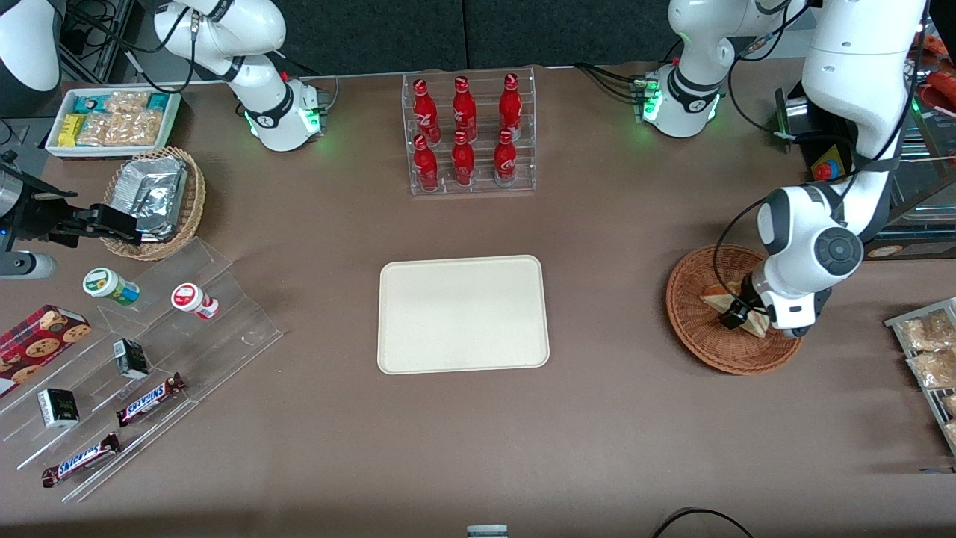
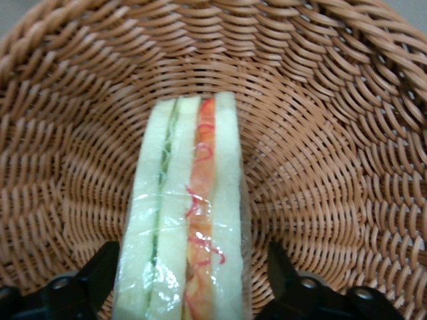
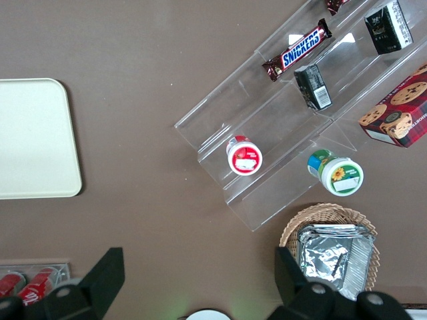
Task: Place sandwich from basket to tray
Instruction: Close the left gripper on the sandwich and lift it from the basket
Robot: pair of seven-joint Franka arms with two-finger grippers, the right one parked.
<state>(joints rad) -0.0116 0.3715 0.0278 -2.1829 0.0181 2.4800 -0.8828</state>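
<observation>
The sandwich (image 1: 718,300) lies in the reddish-brown wicker basket (image 1: 691,329) toward the working arm's end of the table. In the left wrist view the sandwich (image 2: 190,200) is wrapped in clear film, with green and red filling lines on its cut edge, resting on the basket's weave (image 2: 320,133). My gripper (image 1: 736,315) is down inside the basket and open, its jaws straddling the sandwich. One black finger (image 2: 100,270) is close against the bread; the other finger (image 2: 280,267) stands a little apart from it. The cream tray (image 1: 463,314) sits bare at the table's middle.
A clear rack of red bottles (image 1: 469,134) stands farther from the front camera than the tray. Snack packets (image 1: 926,351) lie at the working arm's table edge. A tan basket with foil packets (image 1: 153,198) and an acrylic stand with candy bars (image 1: 149,400) are toward the parked arm's end.
</observation>
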